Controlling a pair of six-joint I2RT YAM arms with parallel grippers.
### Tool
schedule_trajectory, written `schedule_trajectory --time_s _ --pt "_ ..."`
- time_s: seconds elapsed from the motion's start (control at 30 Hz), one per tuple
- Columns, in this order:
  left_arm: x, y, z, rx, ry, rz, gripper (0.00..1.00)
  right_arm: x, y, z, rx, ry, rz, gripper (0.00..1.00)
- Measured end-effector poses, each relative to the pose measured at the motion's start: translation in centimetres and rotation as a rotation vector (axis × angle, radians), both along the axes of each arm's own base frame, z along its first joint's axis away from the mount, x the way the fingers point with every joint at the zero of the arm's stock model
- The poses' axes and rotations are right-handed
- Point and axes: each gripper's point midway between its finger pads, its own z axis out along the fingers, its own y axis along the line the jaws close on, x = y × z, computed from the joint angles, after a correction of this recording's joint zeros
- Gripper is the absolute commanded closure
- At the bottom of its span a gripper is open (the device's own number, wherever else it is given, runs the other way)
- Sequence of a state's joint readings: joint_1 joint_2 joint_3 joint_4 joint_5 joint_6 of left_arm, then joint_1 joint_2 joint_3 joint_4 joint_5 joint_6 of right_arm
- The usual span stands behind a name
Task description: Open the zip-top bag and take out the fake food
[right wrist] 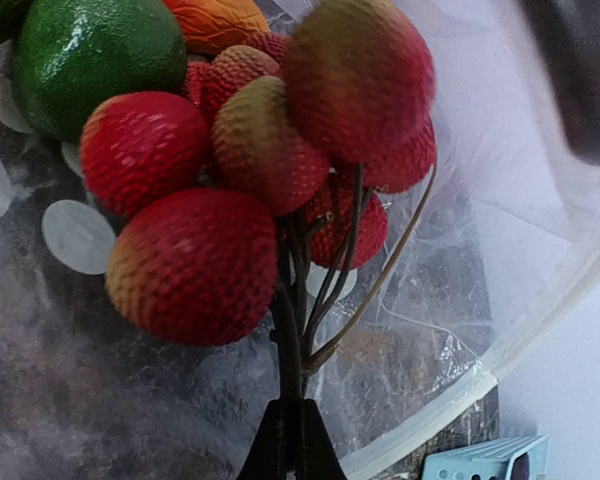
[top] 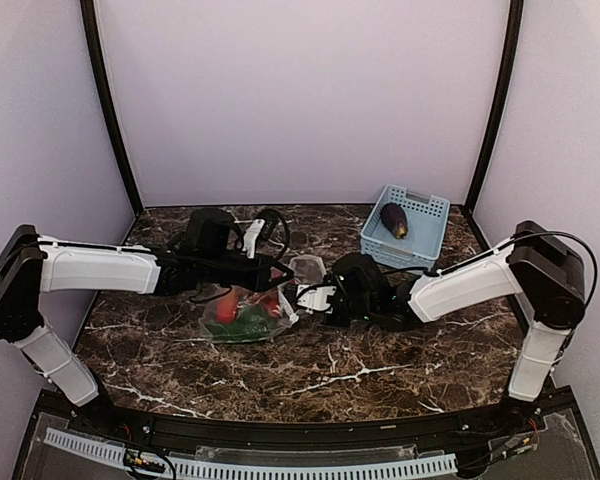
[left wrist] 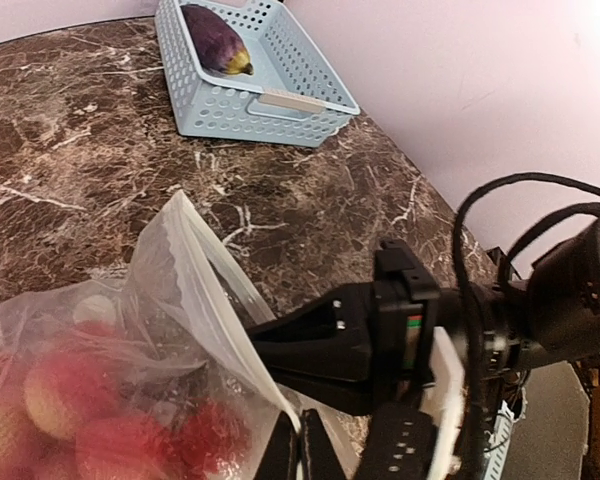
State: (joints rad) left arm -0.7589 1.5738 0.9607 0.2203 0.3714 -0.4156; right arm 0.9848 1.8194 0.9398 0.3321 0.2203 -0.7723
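Extracting food: bag (top: 235, 325) at centre, rim pinched shut in left gripper (left wrist: 300, 452), mouth held open. Right gripper (right wrist: 290, 445) clamped on stem of red cluster (right wrist: 250, 150) inside bag. Eggplant (top: 394, 220) already in basket (top: 400, 255), far right. Next, judged: cluster to be drawn out rightward through mouth.

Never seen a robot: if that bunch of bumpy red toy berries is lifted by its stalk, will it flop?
Probably sways: the bunch of bumpy red toy berries sits on thin dark stalks. It looks like plastic, so likely light. The clear plastic zip-top bag around it may drag.
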Motion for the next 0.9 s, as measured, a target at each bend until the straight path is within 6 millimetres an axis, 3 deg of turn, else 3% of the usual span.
schedule_trajectory --time_s 0.17,0.43,0.53,0.67,0.8,0.9 --pt "0.5 0.1 -0.9 0.011 -0.004 0.021 0.99 -1.2 -1.1 0.2 0.05 0.099 -0.057 1.0" --pt "-0.2 0.4 -2.1 0.009 -0.01 0.0 0.99 -1.3 -1.8 1.3 0.132 0.167 -0.128 0.99" --pt "-0.2 0.5 -2.3 0.009 -0.017 -0.002 0.99 -1.5 -1.9 2.2 0.167 0.198 -0.126 0.88" --pt "-0.4 0.7 -2.7 0.014 -0.012 -0.003 0.99 -1.0 -2.7 3.2 0.225 0.23 -0.125 0.65" --pt "-0.5 0.7 -2.6 0.012 -0.014 -0.006 0.99 -0.3 -4.2 2.7 0.249 0.274 -0.119 0.6" --pt "-0.6 0.6 -2.3 0.004 -0.018 -0.012 0.99 -0.6 -4.0 2.1 0.237 0.306 -0.082 0.61"
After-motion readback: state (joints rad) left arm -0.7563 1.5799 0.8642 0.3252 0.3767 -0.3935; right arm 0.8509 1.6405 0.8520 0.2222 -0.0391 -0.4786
